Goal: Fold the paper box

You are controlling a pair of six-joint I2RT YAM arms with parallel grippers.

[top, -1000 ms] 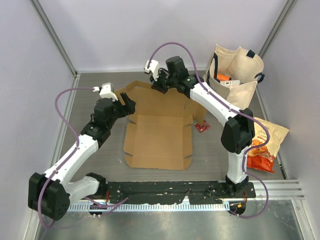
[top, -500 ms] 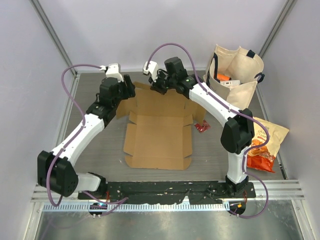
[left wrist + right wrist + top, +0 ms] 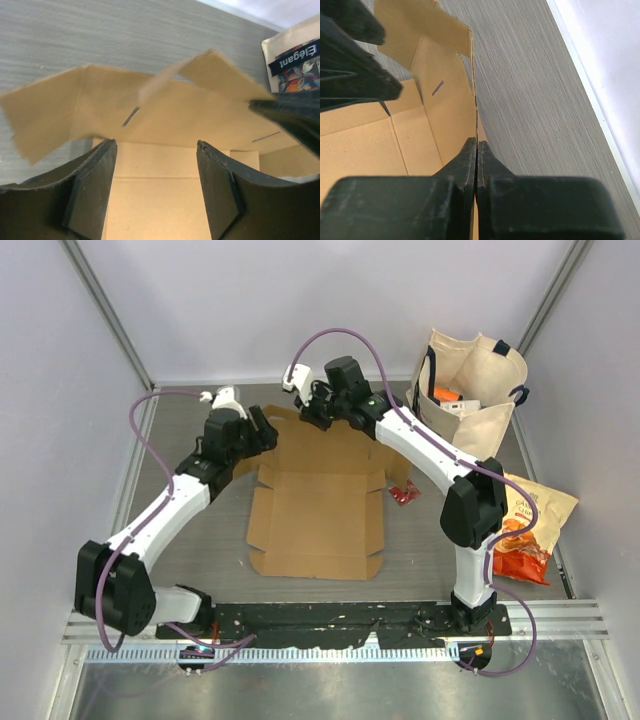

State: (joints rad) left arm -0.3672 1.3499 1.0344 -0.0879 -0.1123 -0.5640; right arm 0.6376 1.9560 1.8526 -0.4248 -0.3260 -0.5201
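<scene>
paper box (image 3: pixel 318 510) far edge partly hidden under right arm (image 3: pixel 420 445); tote bag (image 3: pixel 295 55) cropped

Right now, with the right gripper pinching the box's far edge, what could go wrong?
The right gripper holds only a thin edge of the box, so a pull might slip off or tear it. The left gripper is open near the lifted flaps; closing off-line could crease one crookedly.

You can read "Elegant" on the dark label (image 3: pixel 295 57) of the cream bag (image 3: pixel 290 36), upper right of the left wrist view.
</scene>
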